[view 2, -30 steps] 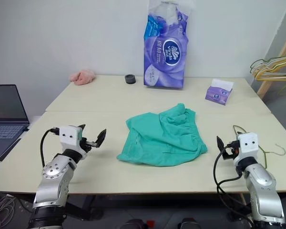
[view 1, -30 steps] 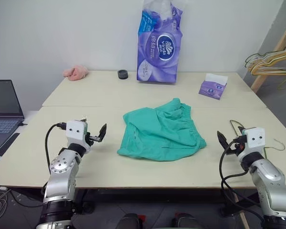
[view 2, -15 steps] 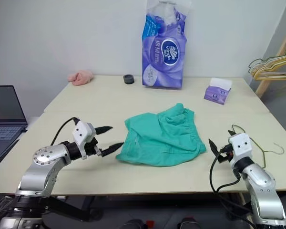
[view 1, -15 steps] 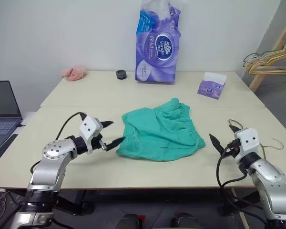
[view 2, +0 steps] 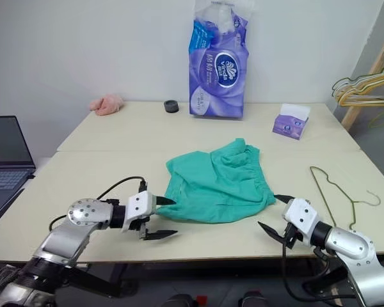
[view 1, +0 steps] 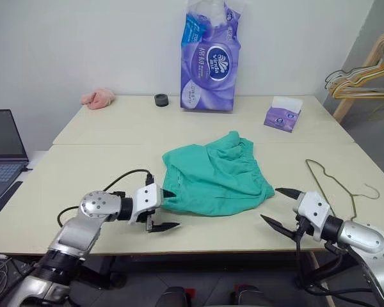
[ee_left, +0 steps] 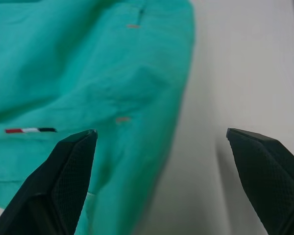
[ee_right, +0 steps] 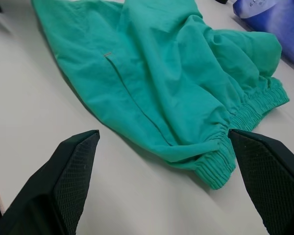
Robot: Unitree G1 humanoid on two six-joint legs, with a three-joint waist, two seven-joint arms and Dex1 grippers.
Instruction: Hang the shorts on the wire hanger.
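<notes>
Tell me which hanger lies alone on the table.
The thin dark wire hanger, flat on the table near the right gripper. The other hangers are bunched beyond the table's far right corner.

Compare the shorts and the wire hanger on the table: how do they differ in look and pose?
The shorts are soft teal cloth, rumpled near the table's middle; the wire hanger is a thin, dark, open outline toward the right edge. The shorts lie between both open grippers; the wire hanger lies beyond the right gripper. Both rest on the table, unheld.
</notes>
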